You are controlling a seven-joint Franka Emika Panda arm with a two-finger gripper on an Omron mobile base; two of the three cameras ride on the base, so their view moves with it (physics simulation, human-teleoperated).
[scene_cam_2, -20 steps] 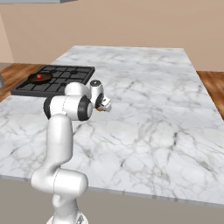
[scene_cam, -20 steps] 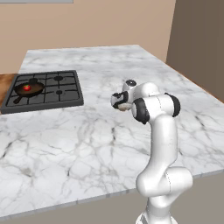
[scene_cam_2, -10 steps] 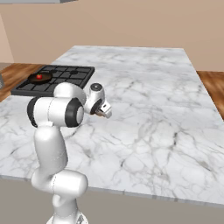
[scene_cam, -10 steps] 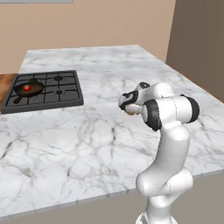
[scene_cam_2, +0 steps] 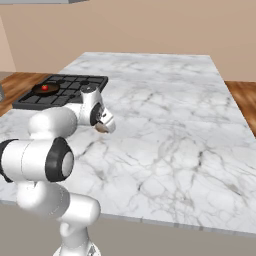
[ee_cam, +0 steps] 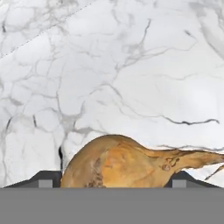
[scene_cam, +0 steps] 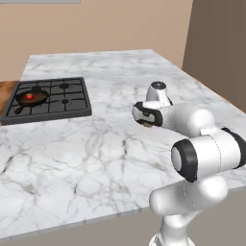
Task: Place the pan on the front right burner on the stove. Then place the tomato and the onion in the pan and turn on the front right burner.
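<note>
The onion (ee_cam: 118, 164), a tan bulb with its stem pointing right in the hand view, is held above the marble counter between my fingertips. My gripper (ee_cam: 111, 181) is closed on it with a finger pressed to each side. The base views show the hand (scene_cam: 146, 120) (scene_cam_2: 103, 124) pointing down at mid-counter, with the onion (scene_cam: 148, 125) (scene_cam_2: 101, 128) peeking out below it. Far to the left, the dark pan (scene_cam: 33, 98) (scene_cam_2: 44, 90) rests on a burner of the stove (scene_cam: 67, 106) (scene_cam_2: 80, 81). The red tomato (scene_cam: 30, 96) (scene_cam_2: 45, 87) sits inside the pan.
The marble counter (scene_cam: 86, 149) stretches wide around the hand. Its near edge runs along the bottom of both base views. A wooden floor (scene_cam_2: 242, 100) shows beyond the right edge, and a brown wall panel (scene_cam: 216, 43) stands at the right.
The arm's elbow has swung out and down toward the cameras. The hand has moved back toward my base, carrying the gripped onion with it.
</note>
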